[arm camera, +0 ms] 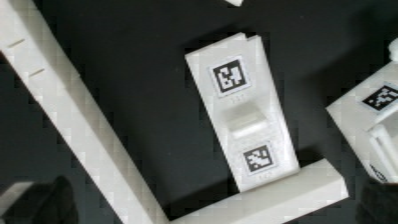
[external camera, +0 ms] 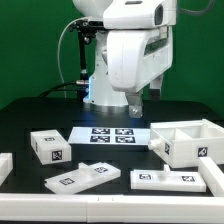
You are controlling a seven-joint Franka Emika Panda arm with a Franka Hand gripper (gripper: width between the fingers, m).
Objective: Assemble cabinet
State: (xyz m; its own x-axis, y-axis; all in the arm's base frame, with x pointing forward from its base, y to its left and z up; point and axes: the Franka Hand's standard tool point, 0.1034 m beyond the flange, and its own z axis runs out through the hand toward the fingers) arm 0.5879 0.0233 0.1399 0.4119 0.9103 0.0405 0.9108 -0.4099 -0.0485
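The cabinet (external camera: 186, 141), a big white open box with a tag on its side, stands at the exterior view's right. My gripper (external camera: 135, 103) hangs above the tagged panel at the front right, left of the cabinet and touching nothing. In the wrist view a flat white panel with two tags (arm camera: 242, 112) lies on the black table. A long white bar (arm camera: 68, 105) runs beside it and meets a shorter white bar (arm camera: 267, 200) at a corner. The gripper (arm camera: 205, 216) shows only as dark blurred fingers (arm camera: 25, 203) set wide apart, with nothing between them.
A small white tagged block (external camera: 50, 146) sits at the left. A flat tagged panel (external camera: 82, 177) and a long tagged panel (external camera: 170, 179) lie at the front. Another white piece (external camera: 4, 165) is cut off at the left edge. A tagged white part (arm camera: 375, 105) lies beside the wrist-view panel.
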